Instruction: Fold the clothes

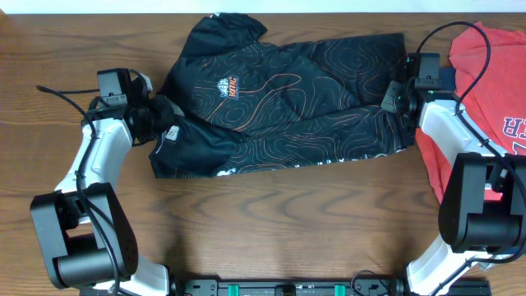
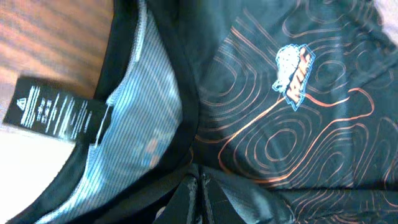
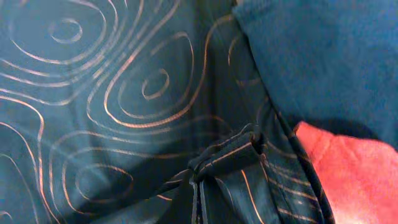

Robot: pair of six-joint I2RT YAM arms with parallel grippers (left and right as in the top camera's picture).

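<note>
Overhead first: the shirt (image 1: 288, 99) lies spread sideways on the table (image 1: 271, 222), neck end at 9 o'clock, hem at 3 o'clock, one sleeve poking up toward 11. Its orange logo (image 1: 233, 89) faces up on the chest. The left gripper (image 1: 162, 115) sits right at that 9 o'clock end, in among the fabric by the neck. The right gripper (image 1: 396, 97) is at the 3 o'clock edge, on the hem. Just past the right arm, at 3 o'clock of the shirt, lies a red garment (image 1: 493, 66) (white lettering on it, cut off by the frame).

Over to the left wrist: the fingers are at 6 o'clock, pressed together with black cloth pinched between them, so the left gripper is closed on the shirt. The collar (image 2: 180, 93) runs from 12 down toward 6, pale striped lining beside it. A black label (image 2: 56, 112) hangs out at 9 o'clock, its print too small to read. The logo shows at 2 o'clock.

Right wrist now: fingers at 6 o'clock, clamped on a bunched fold of the shirt. Contour lines fill the view from 9 round to 12. A blue cloth (image 3: 323, 56) sits at 1 o'clock, touching the shirt, and the red garment shows at 4 o'clock.
</note>
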